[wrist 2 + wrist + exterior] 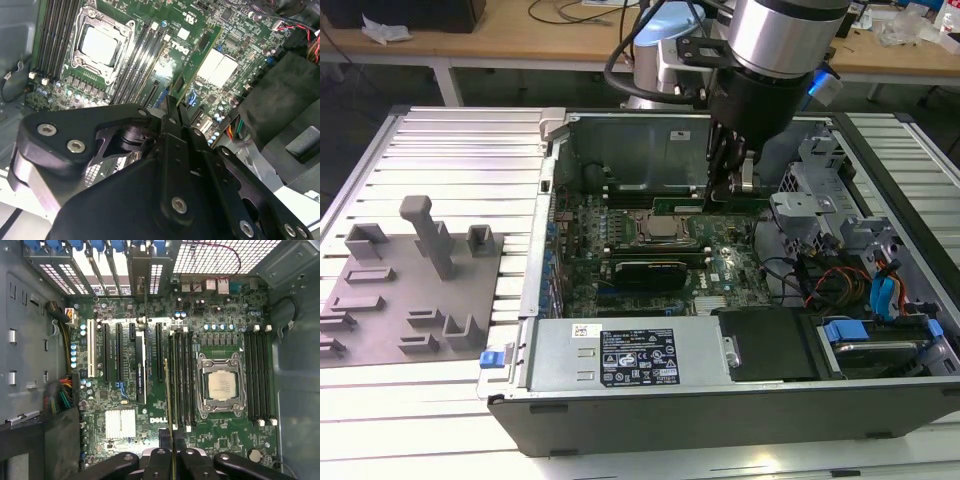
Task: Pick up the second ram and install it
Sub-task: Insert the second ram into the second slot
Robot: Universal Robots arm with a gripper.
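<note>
Second ram point(197, 65) — one slim green stick — pinched edge-on in the gripper point(176, 111) near one processor socket point(102, 42).

White logo point(156, 420) on motherboard point(227, 437), printed label point(638, 362) on power supply point(555, 370)

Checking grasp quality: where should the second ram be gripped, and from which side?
Across its two flat faces, near mid-length on the upper edge, from above: the second ram is thin and stands on edge over the memory slots, so its lower edge must stay free. The gripper holds it so.
</note>
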